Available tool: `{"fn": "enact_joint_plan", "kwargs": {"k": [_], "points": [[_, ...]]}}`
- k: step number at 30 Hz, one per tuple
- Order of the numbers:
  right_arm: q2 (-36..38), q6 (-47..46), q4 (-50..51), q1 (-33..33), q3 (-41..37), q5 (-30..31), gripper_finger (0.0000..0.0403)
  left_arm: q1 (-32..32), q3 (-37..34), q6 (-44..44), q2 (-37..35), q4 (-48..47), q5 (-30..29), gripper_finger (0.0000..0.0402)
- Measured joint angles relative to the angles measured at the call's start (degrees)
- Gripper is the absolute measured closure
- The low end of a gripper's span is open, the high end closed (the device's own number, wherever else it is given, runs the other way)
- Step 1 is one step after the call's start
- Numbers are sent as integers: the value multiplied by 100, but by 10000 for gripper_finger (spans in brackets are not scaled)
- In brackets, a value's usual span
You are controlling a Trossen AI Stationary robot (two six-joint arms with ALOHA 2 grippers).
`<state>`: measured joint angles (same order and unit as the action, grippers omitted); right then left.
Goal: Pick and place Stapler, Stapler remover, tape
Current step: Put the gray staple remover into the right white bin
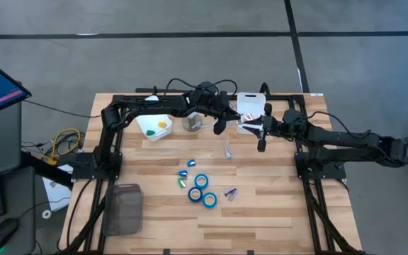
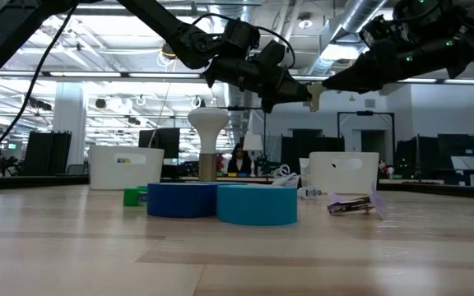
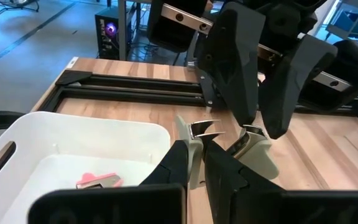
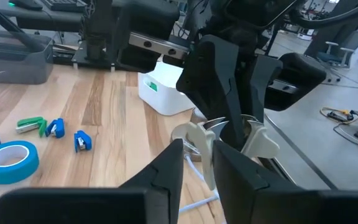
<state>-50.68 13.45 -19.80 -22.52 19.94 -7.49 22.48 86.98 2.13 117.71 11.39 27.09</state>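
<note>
Two arms met near the table's 12 o'clock edge, seemingly for a handover: the left gripper pinched the staple remover, and the right gripper stood nearly closed around it.

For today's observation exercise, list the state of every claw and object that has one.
Left claw: shut on the white metal-jawed staple remover.
Right claw: raised, at that remover.
Three bright blue ring-shaped tape rolls: flat on the wooden table.
White plastic bin: upright, open-topped.
</note>
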Motion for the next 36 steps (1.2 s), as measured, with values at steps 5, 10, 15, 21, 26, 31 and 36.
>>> {"fn": "enact_joint_plan", "kwargs": {"k": [5, 10, 15, 21, 26, 31, 36], "points": [[0, 0, 1, 0, 0, 0, 353, -2, 0, 0, 0, 9, 3, 390], [0, 9, -1, -4, 0, 4, 396, -4, 0, 2, 0, 3, 16, 390], [2, 49, 3, -4, 0, 6, 400, -4, 0, 2, 0, 3, 16, 390], [2, -40, 30, -4, 2, 37, 399, -4, -2, 0, 0, 3, 7, 390], [0, -92, 67, -7, 2, 142, 380, -4, -2, 0, 0, 52, -6, 390], [0, -105, 59, -7, 2, 140, 358, -4, -2, 0, -2, 52, -6, 390], [-1, -103, 53, -7, 2, 138, 349, -26, -2, 0, -2, 79, -6, 390]]}}
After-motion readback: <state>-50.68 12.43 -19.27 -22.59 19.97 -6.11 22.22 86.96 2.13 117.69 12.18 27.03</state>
